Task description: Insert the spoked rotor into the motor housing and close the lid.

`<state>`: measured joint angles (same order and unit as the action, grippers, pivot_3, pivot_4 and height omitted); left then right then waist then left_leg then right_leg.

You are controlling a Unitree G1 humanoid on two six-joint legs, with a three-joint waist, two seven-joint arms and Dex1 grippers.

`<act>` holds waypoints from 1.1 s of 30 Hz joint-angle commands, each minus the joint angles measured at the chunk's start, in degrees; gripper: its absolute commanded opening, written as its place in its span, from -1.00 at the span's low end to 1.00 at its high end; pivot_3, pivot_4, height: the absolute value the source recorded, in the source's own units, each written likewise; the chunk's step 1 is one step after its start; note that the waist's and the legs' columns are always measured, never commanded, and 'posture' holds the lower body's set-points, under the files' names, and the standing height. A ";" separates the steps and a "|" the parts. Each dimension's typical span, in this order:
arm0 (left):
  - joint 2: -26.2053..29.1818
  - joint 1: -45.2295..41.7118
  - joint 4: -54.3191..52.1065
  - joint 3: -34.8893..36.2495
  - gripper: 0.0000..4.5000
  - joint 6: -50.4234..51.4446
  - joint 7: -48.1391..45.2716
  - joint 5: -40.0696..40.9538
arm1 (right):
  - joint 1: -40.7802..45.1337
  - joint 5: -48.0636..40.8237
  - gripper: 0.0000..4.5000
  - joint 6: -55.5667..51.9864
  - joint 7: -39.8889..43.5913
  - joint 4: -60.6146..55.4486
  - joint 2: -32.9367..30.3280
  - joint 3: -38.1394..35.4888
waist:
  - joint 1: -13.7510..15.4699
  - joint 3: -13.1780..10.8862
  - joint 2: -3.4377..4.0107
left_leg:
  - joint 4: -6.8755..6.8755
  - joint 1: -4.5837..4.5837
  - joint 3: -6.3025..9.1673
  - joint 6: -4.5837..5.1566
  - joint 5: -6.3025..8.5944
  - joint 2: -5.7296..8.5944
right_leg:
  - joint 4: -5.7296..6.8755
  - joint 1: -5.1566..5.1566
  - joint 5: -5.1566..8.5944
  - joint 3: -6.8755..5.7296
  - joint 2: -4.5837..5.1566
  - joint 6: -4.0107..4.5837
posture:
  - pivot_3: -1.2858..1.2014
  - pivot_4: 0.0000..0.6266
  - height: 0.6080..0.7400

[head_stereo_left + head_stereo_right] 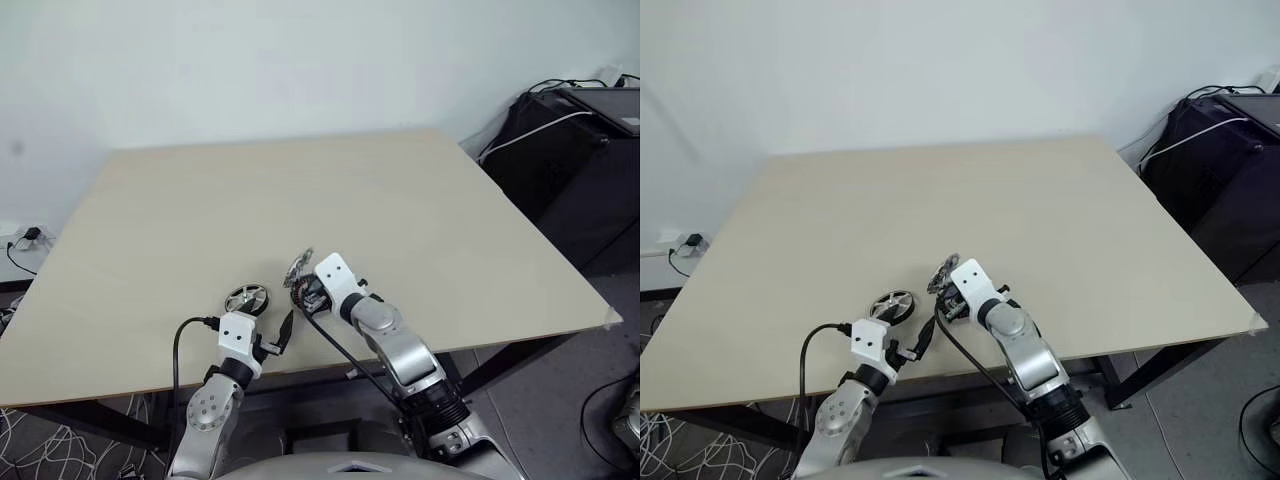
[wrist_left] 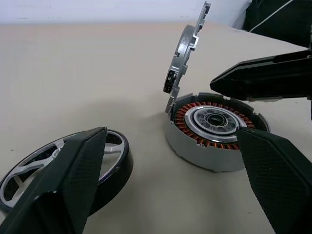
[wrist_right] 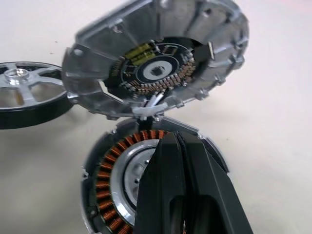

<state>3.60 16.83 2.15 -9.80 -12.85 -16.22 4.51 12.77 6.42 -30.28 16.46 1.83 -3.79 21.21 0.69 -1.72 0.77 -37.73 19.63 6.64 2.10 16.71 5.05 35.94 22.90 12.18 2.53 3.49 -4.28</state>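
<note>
Lid [image 2: 187, 46] stands hinged upright off motor housing [image 2: 214, 129], exposing windings for spoked rotor [image 2: 58, 168] lying beside on table [image 1: 300, 200]; left gripper [image 2: 170, 185] fingers apart, right gripper [image 3: 178, 161] fingers together above housing.

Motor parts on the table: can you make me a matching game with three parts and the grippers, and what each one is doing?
Things:
1. spoked rotor
2. motor housing
3. lid
4. left gripper
5. right gripper

States:
A. standing up, hinged open
B. fingers wide apart
C. lying flat beside the housing
D. copper windings showing
E. fingers pressed together

Pairs: 1-C, 2-D, 3-A, 4-B, 5-E
</note>
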 commanded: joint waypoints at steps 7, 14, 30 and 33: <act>-0.31 -0.41 -2.88 0.00 1.00 -0.44 0.58 -0.15 | -1.67 0.34 -0.98 -1.18 0.17 5.00 -1.83 -0.50 | 0.12 0.12 -0.02 | 0.01 -0.02 0.01 0.00 0.00 0.01 | -0.01 -0.03 0.00 0.00 0.01 0.01 | 0.03 -1.00 1.00; -0.16 -0.68 -2.56 -0.26 1.00 -0.43 -0.03 0.08 | -0.67 -1.57 -0.98 1.02 0.62 -0.02 -0.13 -1.45 | 0.13 0.17 -0.03 | -0.03 -0.03 0.02 -0.01 0.00 0.01 | -0.01 -0.08 0.02 -0.01 0.01 0.02 | 0.03 -1.00 1.00; -0.30 -0.22 -2.88 -0.10 1.00 -0.38 0.27 0.03 | 1.44 1.23 -0.98 -0.30 -0.49 8.22 -0.71 -0.80 | 0.03 0.20 0.02 | 0.10 -0.01 0.00 -0.01 0.00 0.01 | -0.01 0.04 0.01 0.01 0.01 0.03 | 0.03 -1.00 1.00; -0.30 -0.20 -2.89 -0.11 1.00 -0.29 0.15 0.16 | 0.10 1.26 -0.98 -1.01 -0.79 7.43 -1.59 -1.14 | 0.07 0.34 0.04 | 0.11 -0.04 0.01 -0.02 0.00 -0.01 | -0.01 0.00 0.02 -0.01 0.00 0.03 | 0.03 -1.00 1.00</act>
<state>3.44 17.13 2.12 -9.89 -12.80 -16.21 4.54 13.94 6.86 -29.46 16.18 8.68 -4.72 20.67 0.76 -1.37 0.81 -37.63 19.58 6.65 2.09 16.71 5.05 35.93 22.87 12.21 2.52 3.50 -4.25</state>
